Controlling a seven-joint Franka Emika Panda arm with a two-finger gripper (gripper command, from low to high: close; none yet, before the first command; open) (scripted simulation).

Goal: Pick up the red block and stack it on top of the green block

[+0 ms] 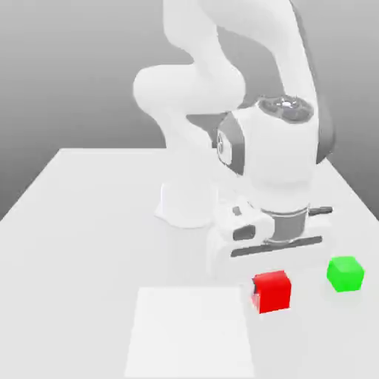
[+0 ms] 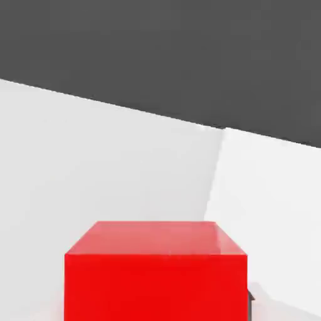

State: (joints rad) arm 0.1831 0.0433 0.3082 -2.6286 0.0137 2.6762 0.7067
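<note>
A plain grey backdrop sits behind the pale worktop (image 1: 89, 207), which carries a slightly brighter square patch (image 1: 191, 333) near the front edge. From my seat the biggest thing is the white arm (image 1: 222, 81), folded over so its hand hangs low above the surface, which I read as the posture for a straight-down pick. Under the hand sits the red block (image 1: 272, 290), at the patch's corner on the exterior view's right, and the hand view has its red face (image 2: 155, 276) close up and squarely centred. That alignment suggests the hand was set over it on purpose. The green block (image 1: 345, 273) rests near the red one, further to the exterior view's right, apart and with its top free to receive it. The jaws have drawn in tight; I judge them clamped on the red block, with lift and carry next.
</note>
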